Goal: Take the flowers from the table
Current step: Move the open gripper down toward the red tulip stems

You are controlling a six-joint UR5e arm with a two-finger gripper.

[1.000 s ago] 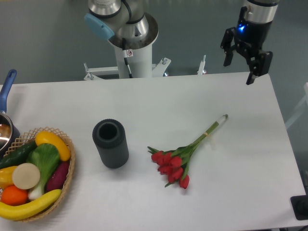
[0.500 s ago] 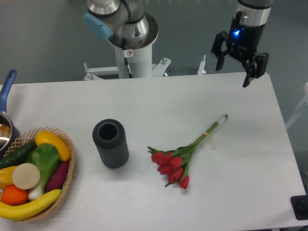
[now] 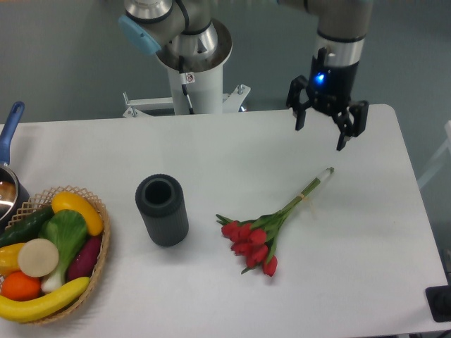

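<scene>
The flowers (image 3: pixel 264 229), red tulip buds with green leaves and long thin tied stems, lie on the white table (image 3: pixel 232 151) right of centre. The stems point up and right, ending near the gripper's side. My gripper (image 3: pixel 320 137) hangs open and empty above the table's far right part, a little above and beyond the stem tips. It does not touch the flowers.
A dark grey cylinder (image 3: pixel 162 209) stands upright left of the flowers. A wicker basket (image 3: pixel 99 211) of fruit and vegetables sits at the front left, with a blue-handled pot (image 3: pixel 8 169) behind it. The robot's base (image 3: pixel 194 70) is at the back edge.
The gripper has moved left and lower, from beyond the table's back right corner to over the table near the stem tips. The flowers have not moved.
</scene>
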